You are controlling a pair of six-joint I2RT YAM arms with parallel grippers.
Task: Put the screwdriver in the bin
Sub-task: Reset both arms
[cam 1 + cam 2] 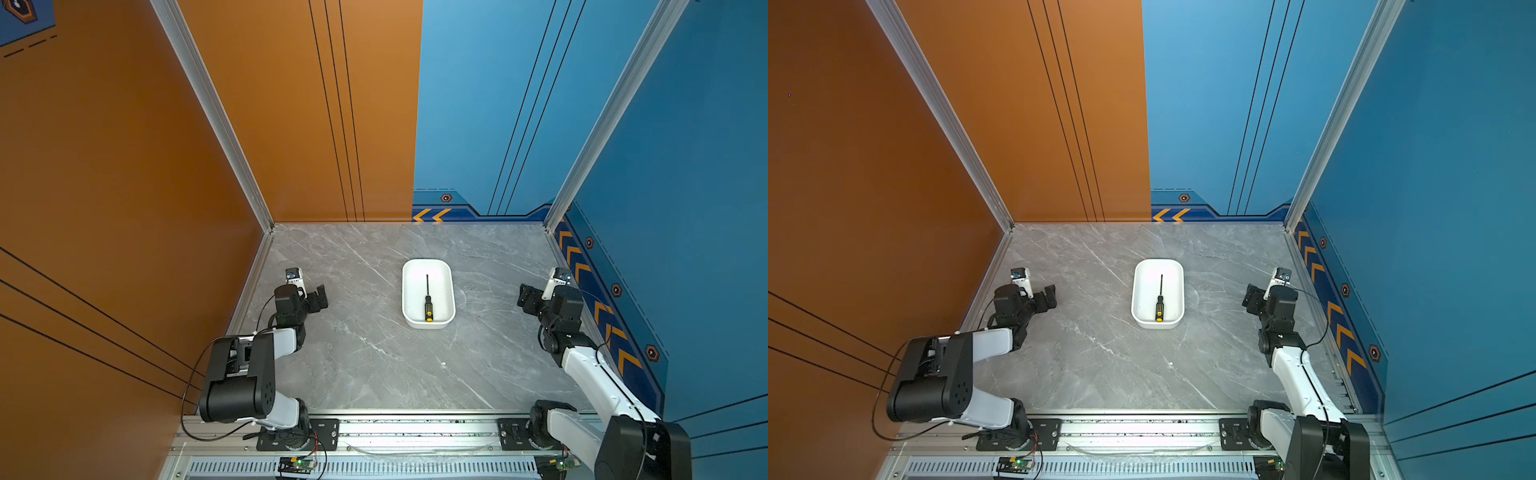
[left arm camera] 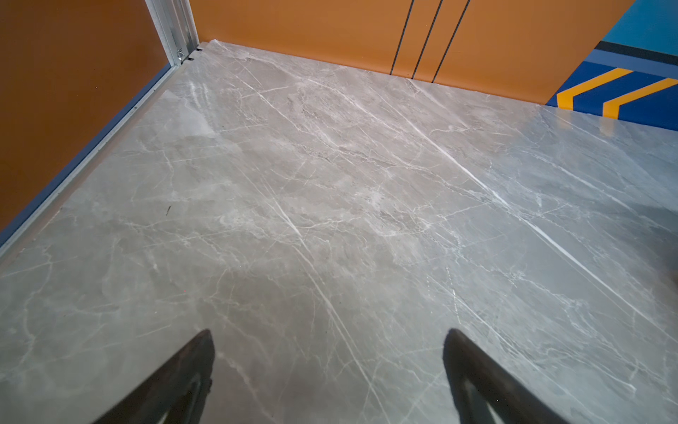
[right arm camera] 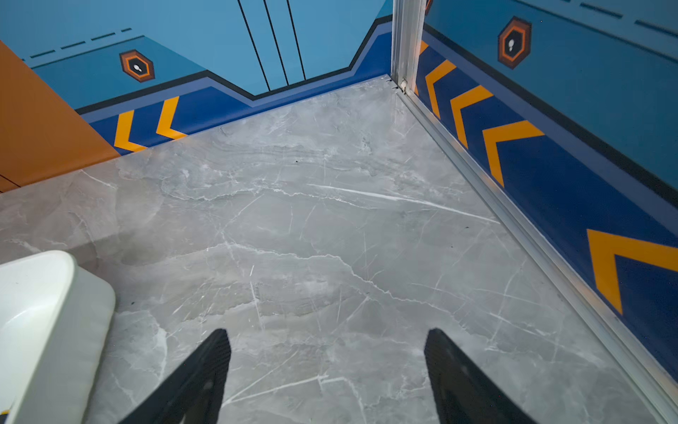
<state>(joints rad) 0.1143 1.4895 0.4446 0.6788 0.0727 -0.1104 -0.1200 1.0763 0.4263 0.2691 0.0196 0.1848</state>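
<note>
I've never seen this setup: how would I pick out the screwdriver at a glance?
Find the grey marble table; near its middle sits a shallow white bin, the only container on it. Lying inside is the screwdriver: a thin black shaft and a black-and-yellow handle with a yellow end cap, the only dark, slender thing against the white.

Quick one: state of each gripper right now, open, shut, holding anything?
Left gripper: open, fingers apart, empty.
Right gripper: open, empty; the screwdriver lies in the bin.
</note>
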